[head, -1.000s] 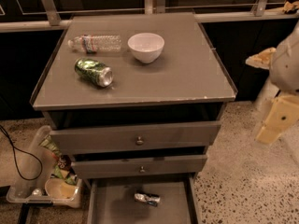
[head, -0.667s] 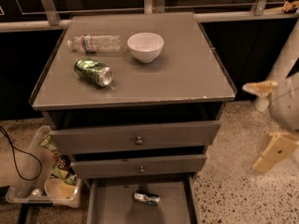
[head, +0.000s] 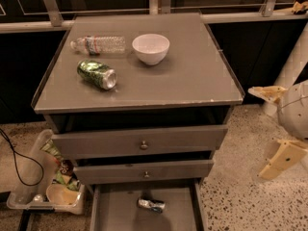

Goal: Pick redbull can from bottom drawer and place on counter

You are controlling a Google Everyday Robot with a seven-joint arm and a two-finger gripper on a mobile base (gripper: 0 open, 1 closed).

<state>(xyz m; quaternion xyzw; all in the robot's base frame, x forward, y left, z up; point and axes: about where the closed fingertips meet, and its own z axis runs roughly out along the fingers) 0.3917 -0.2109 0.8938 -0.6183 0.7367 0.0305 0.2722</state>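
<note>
One redbull can [head: 151, 205]: lay on its side in the open bottom drawer [head: 113, 211], at 6 o'clock.
gripper [head: 257, 133]: hung released and empty at 3 o'clock beside the bench [head: 192, 76], fingers [head: 284, 159] spread.
bench load: green can [head: 97, 74], plastic bottle [head: 98, 44], white bowl [head: 150, 48].

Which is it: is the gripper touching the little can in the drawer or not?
Apart. The camera view shows the gripper out to the right of the cabinet, well clear of the redbull can lying in the bottom drawer.

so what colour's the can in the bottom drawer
The redbull can is silver with blue, camera view; gripper hangs right of counter.
</note>
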